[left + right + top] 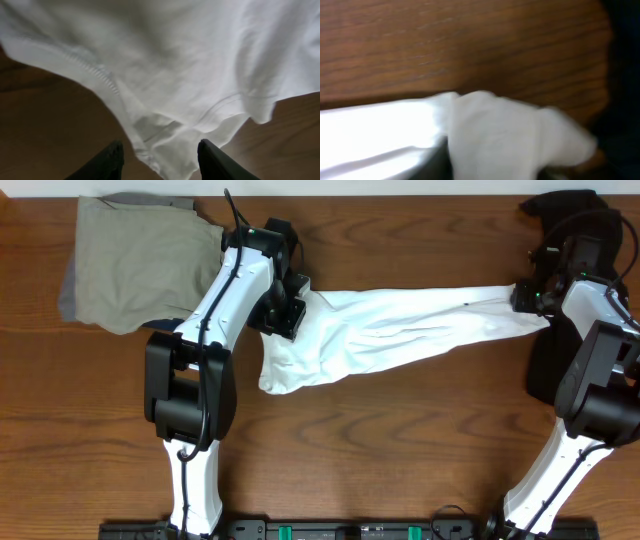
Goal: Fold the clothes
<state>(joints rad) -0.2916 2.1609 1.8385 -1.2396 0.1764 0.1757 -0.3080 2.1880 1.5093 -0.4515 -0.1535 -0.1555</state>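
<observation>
The white T-shirt (400, 330) lies stretched across the middle of the table, twisted into a long band, and its lower left part spreads over the wood. Its graphic is hidden. My left gripper (283, 315) is at the shirt's left end. In the left wrist view the fingers (157, 160) are spread apart with a bunched hem of the shirt (190, 60) between them. My right gripper (527, 298) is shut on the shirt's right end. In the blurred right wrist view the cloth (495, 135) covers the fingers.
A khaki-tan folded garment (140, 260) lies at the back left, right behind the left arm. A black garment (570, 210) lies at the back right corner, with more dark cloth (545, 370) under the right arm. The table is brown wood (400, 440).
</observation>
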